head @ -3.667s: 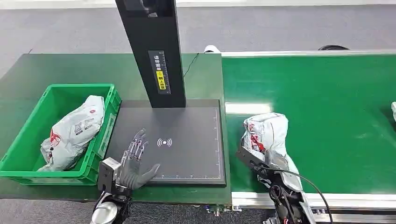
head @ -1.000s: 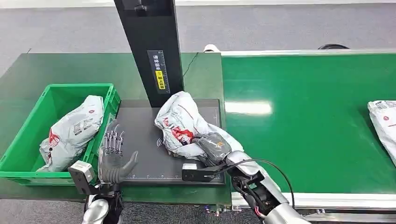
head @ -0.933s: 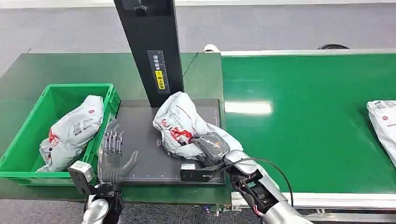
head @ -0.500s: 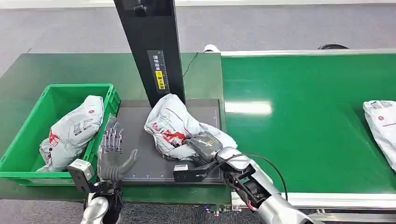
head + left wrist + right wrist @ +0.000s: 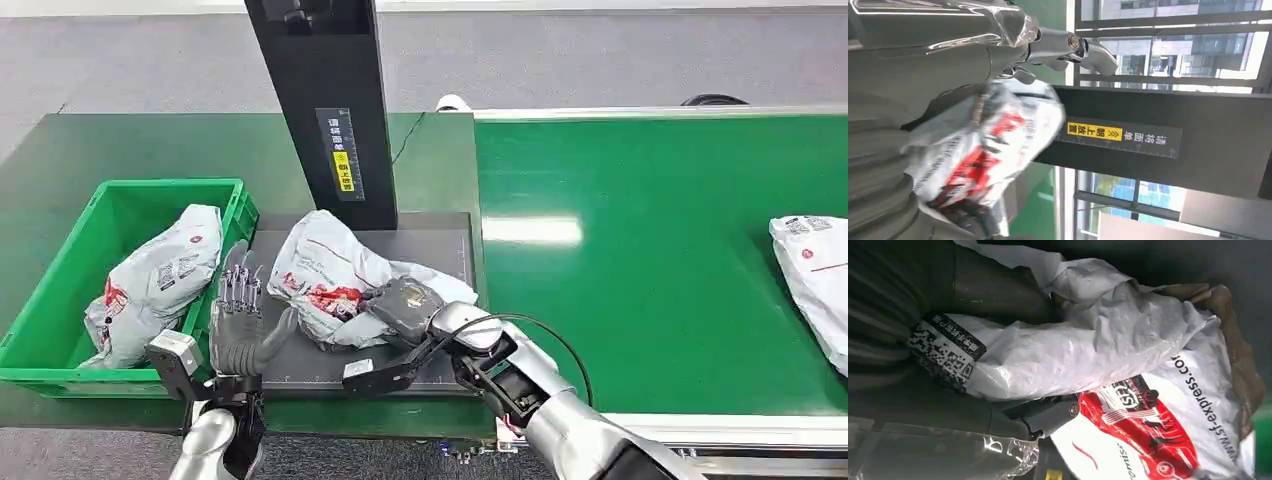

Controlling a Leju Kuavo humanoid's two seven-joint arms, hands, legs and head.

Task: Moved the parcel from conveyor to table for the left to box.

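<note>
**Parcel above the pad, gripped by the right hand**

Hangs over the black pad (image 5: 440,250) in front of the black post (image 5: 325,105): a crumpled white parcel (image 5: 330,280) with red print, its left end near the left hand (image 5: 240,325). Gripped at its right end by the right hand (image 5: 400,305), fingers closed over the plastic; seen close in the right wrist view as white film (image 5: 1108,350) bunched against the hand (image 5: 973,295), with a black code label and red logo showing. Seen blurred in the left wrist view too (image 5: 983,145), in front of the post (image 5: 1168,145) with its yellow sticker.

Stands upright at the pad's left edge, between the pad and the bin (image 5: 60,300): the left hand, fingers spread and pointing up, thumb out toward the parcel, holding nothing. Whether the thumb touches the parcel cannot be told.

Sits to the left of the pad on the dark green table (image 5: 130,145): the green bin, holding a second parcel (image 5: 155,280), grey-white with red marks, leaning along its right side.

Runs to the right of the table: the bright green conveyor (image 5: 650,260). Carries a third parcel (image 5: 815,270) at the far right edge, cut off by the frame, well apart from the right hand.
</note>
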